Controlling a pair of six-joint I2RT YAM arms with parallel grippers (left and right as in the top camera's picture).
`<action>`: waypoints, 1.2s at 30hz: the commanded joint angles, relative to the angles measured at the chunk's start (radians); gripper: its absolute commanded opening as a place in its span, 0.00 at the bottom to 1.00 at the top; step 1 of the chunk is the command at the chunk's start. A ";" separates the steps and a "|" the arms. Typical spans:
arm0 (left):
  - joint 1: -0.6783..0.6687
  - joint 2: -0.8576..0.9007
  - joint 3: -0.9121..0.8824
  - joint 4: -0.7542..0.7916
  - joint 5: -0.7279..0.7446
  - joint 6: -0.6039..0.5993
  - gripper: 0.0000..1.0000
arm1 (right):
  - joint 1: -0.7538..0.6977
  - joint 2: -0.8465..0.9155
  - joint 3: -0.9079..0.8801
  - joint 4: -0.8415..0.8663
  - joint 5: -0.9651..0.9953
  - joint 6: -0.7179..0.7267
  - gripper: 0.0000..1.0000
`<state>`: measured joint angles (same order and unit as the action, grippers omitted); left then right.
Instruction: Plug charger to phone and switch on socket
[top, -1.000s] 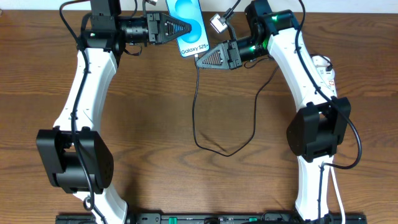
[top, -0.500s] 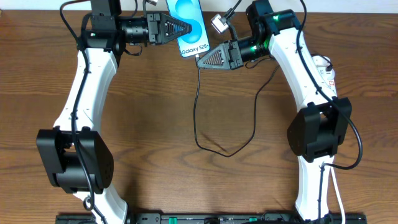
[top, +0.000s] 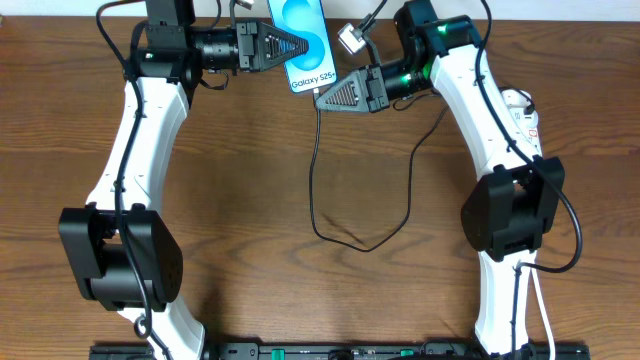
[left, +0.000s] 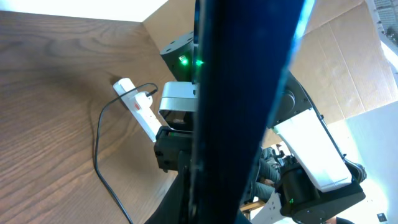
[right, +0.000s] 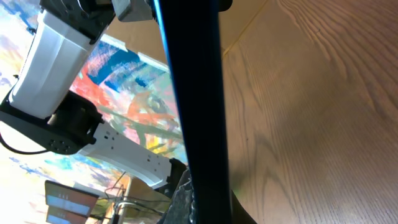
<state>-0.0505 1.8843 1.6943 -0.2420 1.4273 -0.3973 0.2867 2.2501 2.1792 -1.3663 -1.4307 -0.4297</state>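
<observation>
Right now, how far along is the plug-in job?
Done: the left gripper grips the phone, and the charger looks wired into the socket. In hand: the right gripper pinches the charger's tip at the phone's lower edge; I cannot tell whether it is seated. Left: confirm the plug, then switch on the socket; neither gripper is near it.

The phone (top: 318, 55) faces up, cyan screen lit, at the far edge. The thin black charger (top: 314, 170) loops below it. The white socket (top: 522, 112) lies to the right.
</observation>
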 joint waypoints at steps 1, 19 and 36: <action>-0.013 -0.019 0.015 0.000 0.107 -0.005 0.07 | 0.014 -0.025 0.013 0.015 0.052 0.011 0.01; -0.013 -0.019 0.014 -0.018 0.110 -0.003 0.07 | -0.004 -0.035 0.013 0.017 0.055 0.000 0.01; -0.013 -0.019 0.014 -0.018 0.136 0.011 0.07 | -0.006 -0.082 0.013 0.011 0.105 0.008 0.01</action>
<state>-0.0498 1.8843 1.6943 -0.2581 1.4544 -0.3923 0.2878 2.1979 2.1792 -1.3617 -1.3239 -0.4271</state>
